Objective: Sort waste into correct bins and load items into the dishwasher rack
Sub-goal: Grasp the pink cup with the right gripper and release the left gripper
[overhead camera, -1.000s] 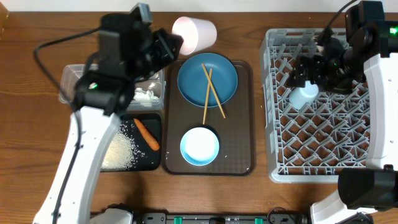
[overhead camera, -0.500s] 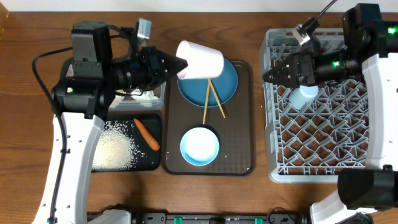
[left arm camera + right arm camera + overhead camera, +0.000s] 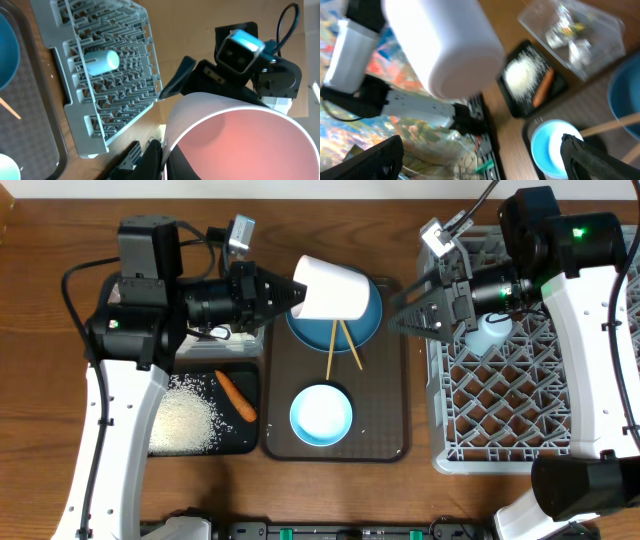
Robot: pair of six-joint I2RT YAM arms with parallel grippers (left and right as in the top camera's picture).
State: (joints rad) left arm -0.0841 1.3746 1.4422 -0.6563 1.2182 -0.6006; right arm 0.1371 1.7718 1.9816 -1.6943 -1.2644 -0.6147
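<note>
At centre frame we see the serving tray [image 3: 385, 435] carrying the plate [image 3: 368, 328] at its upper end and the bowl [image 3: 321, 415] at its lower end, the chopsticks [image 3: 332, 355] lying crossed on the plate. A cup [image 3: 335, 292] hangs over the plate's upper left rim, at the tip of the left gripper [image 3: 288, 295], with the right gripper [image 3: 398, 317] near on its right. Left of the serving tray sit the tub [image 3: 250, 345], above, and the flat tray [image 3: 240, 440], below; in the latter we find rice [image 3: 188, 420] at left and the carrot [image 3: 236, 396] at right. The rack [image 3: 510, 400] fills the right of the frame, a second cup [image 3: 488, 333] lying in its upper left part.
</note>
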